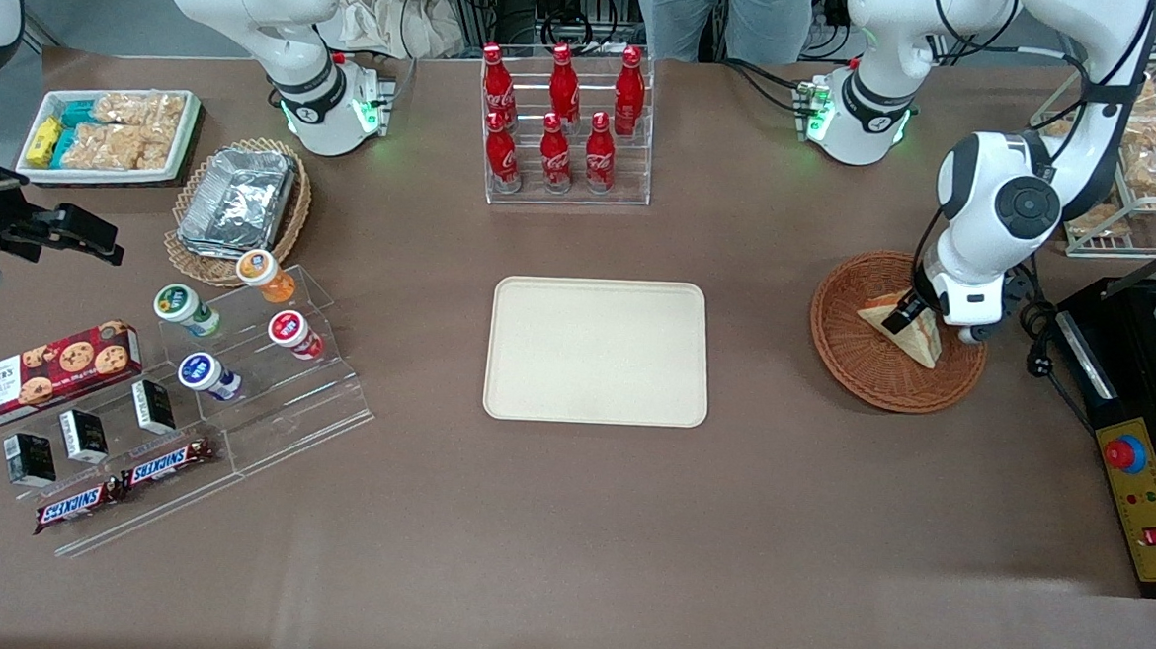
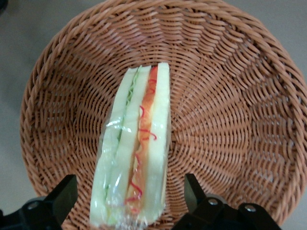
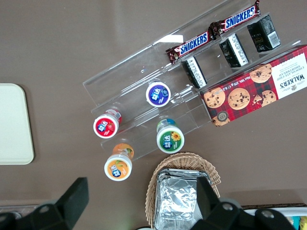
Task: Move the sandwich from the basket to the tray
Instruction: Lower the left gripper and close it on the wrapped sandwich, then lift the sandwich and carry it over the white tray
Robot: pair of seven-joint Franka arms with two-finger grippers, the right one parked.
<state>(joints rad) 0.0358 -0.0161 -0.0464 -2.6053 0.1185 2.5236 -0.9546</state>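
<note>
Centrally on the brown table (image 1: 568, 522) lies the cream tray (image 1: 597, 351), flat and bare, the landmark for everything else. Toward the working arm's end of the table from the tray, well apart from it, sits the reddish-brown wicker basket (image 1: 867, 369). Farther from the front camera than the tray stands a clear rack of red cola bottles (image 1: 561, 116). Inside the basket rests the plastic-wrapped sandwich (image 1: 909, 327), a pale wedge with red and green filling showing along its cut edge. Directly over it hangs the left arm's gripper (image 1: 907, 314), held above the basket. From the wrist camera, its two dark fingers (image 2: 64, 194) stand wide apart, one on each side of the sandwich (image 2: 136, 153), with a gap visible between each finger and the bread; nothing is clamped. Woven basket (image 2: 230, 110) wall rings the sandwich all around.
</note>
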